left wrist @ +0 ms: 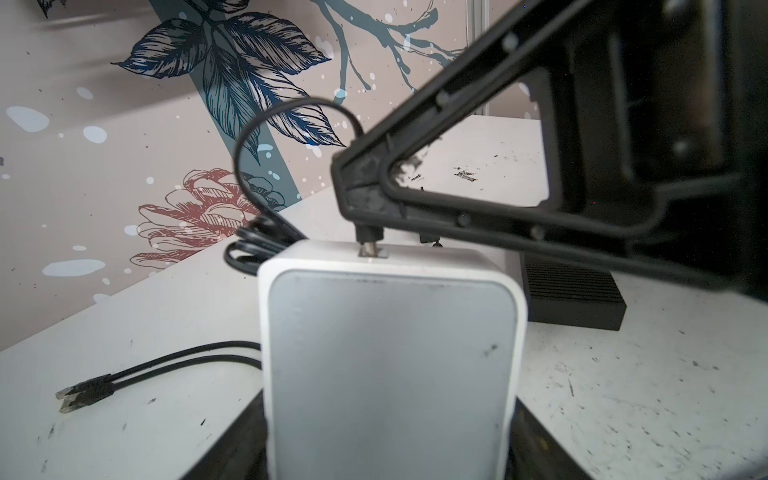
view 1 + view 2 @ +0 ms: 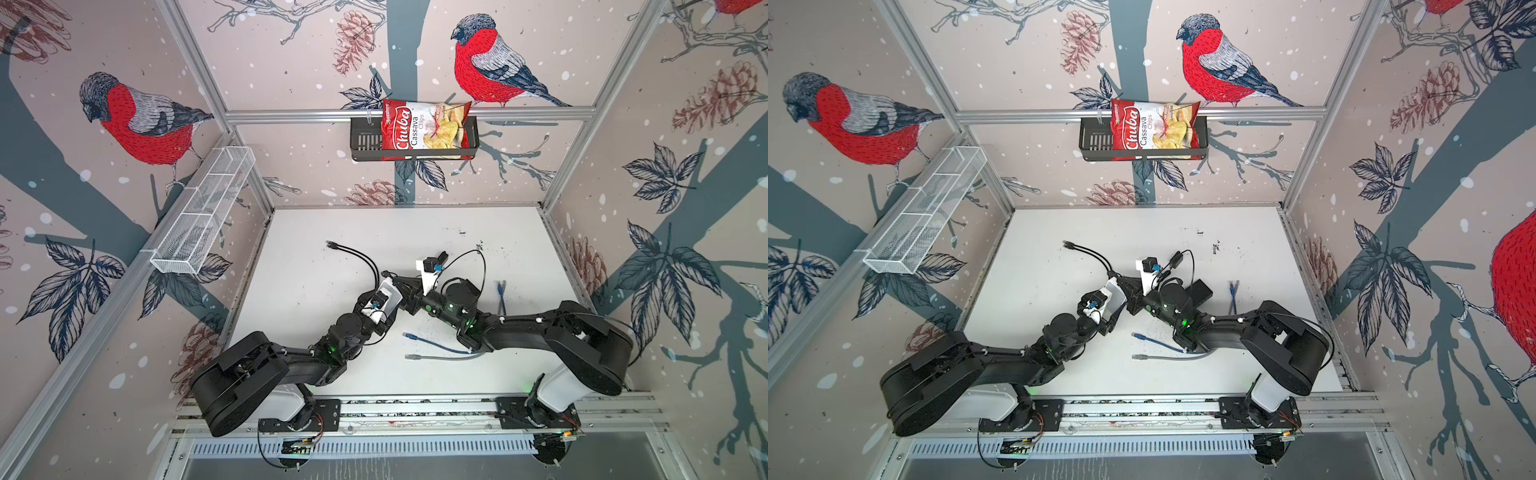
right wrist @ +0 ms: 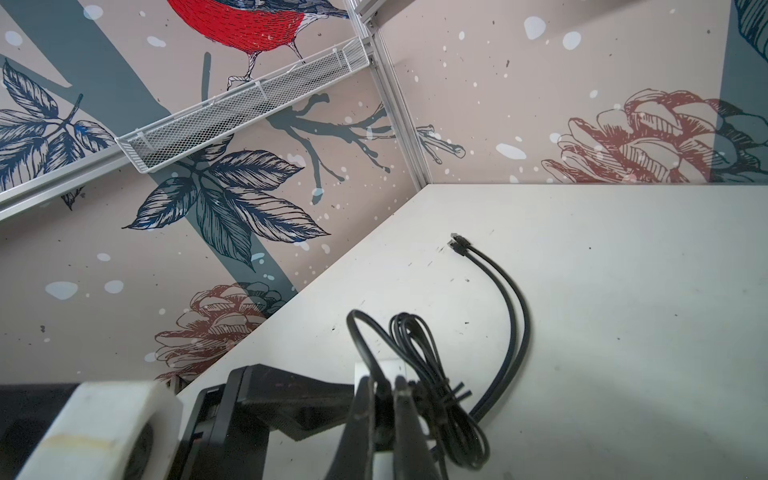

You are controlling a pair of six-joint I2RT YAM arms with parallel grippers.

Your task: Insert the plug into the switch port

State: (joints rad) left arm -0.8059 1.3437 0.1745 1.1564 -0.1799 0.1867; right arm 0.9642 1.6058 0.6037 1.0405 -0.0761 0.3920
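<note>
White table (image 2: 332, 232), bird-print walls all round. Your left gripper (image 2: 385, 302) has its jaws spread wide around the white switch (image 1: 390, 353), gripping its sides. Your right gripper (image 1: 361, 199) is pinched tight on the plug (image 1: 371, 243). The plug's metal tip meets a port in the switch edge facing away from the left gripper; you can't tell how deep it sits.

Reaching in from near desk edge with both arms, upper links splayed toward near corners, forearms converging on desk middle. Clamping switch (image 1: 390, 353) by its sides in left gripper (image 2: 388, 297), jaws set wide. Pinching plug (image 1: 368, 235) in right gripper (image 1: 359, 195), jaws nearly together, tips just above switch's top edge.
</note>
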